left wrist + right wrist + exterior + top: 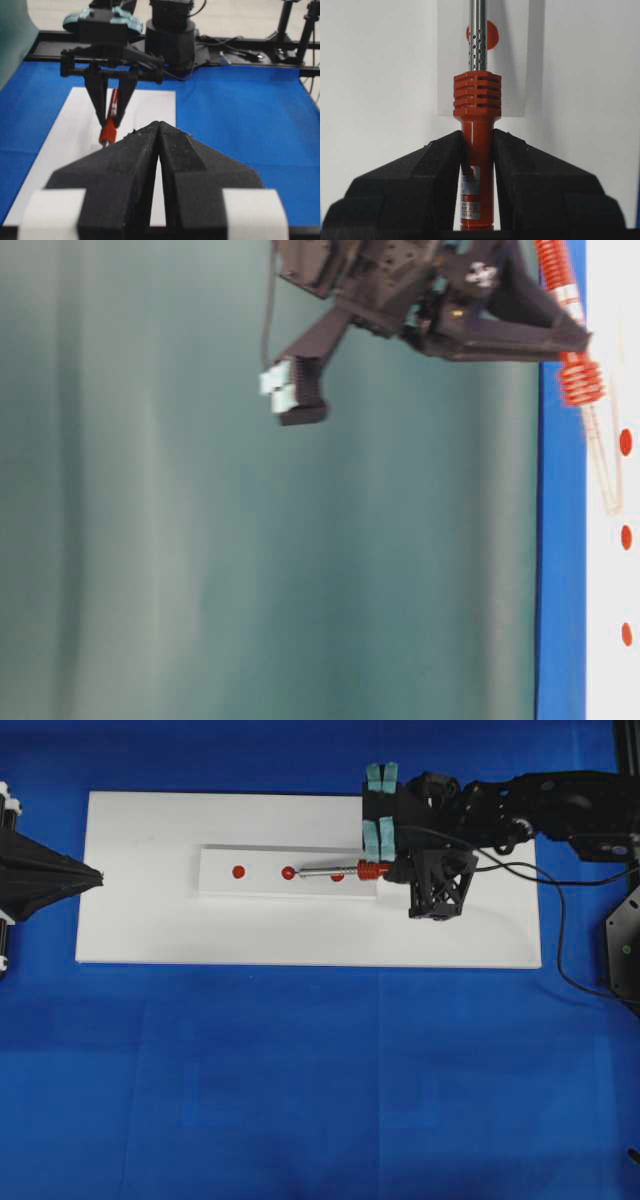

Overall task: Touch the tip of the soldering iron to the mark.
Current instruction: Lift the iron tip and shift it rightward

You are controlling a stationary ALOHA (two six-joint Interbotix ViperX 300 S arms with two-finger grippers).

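The right claw clamps the red-handled, silver-shafted soldering iron over red dots; the left wrist view shows the left claw closed and empty.

You can see that your right arm is black all over, made of blocky parts with small screws. A thin black cable loops off it. Two pale blue-green padded strips sit on its wrist. Your right gripper has two thick black foam fingers with a rough face. Your left gripper has the same black wedge fingers, each with a white tape band near the back
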